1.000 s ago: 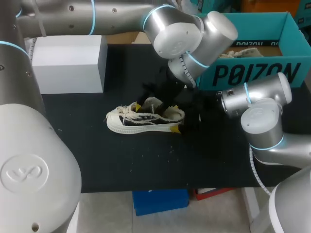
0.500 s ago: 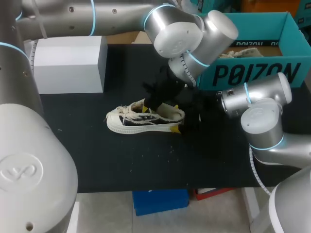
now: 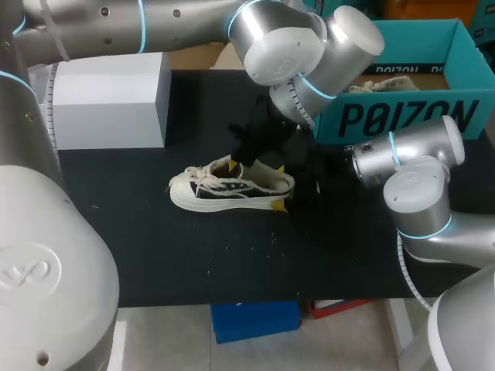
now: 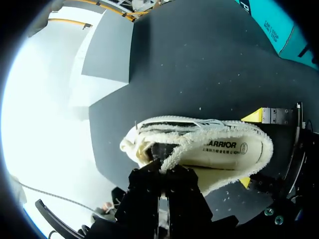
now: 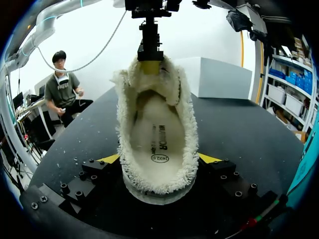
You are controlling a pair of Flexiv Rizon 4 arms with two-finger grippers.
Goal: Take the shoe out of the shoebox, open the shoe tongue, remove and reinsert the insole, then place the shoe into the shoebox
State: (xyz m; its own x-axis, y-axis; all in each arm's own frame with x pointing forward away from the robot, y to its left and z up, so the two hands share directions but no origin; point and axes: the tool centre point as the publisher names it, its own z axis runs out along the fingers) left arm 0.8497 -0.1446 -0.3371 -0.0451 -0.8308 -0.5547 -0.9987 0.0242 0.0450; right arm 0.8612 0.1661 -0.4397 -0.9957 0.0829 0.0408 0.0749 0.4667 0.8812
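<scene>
The shoe [image 3: 232,189] stands upright on its sole near the middle of the black surface [image 3: 193,263]. It is out of the teal shoebox [image 3: 402,116], which sits at the far right. Its long axis runs side to side, with the toe toward my left and the heel toward my right. The mouth faces up, and the pale insole [image 5: 158,142] lies flat inside, ringed by fleecy lining.

The right arm [image 3: 418,193] lies low at the heel end. The right jaws stand wide apart and are clamped on the heel, with one yellow fingertip [image 5: 110,158] against each side wall of the shoe, just above the sole.

The left arm [image 3: 294,46] hangs over the front of the shoe's mouth. The left jaws are drawn together and pinch the fleecy top edge of the tongue [image 5: 149,82]. In the right wrist view a yellow tip presses into that edge from above. In the left wrist view the two black fingers [image 4: 144,189] sit side by side with only a slit between them, right at the tongue.

A white box [image 3: 108,100] stands at the far left — well apart from the shoe.
</scene>
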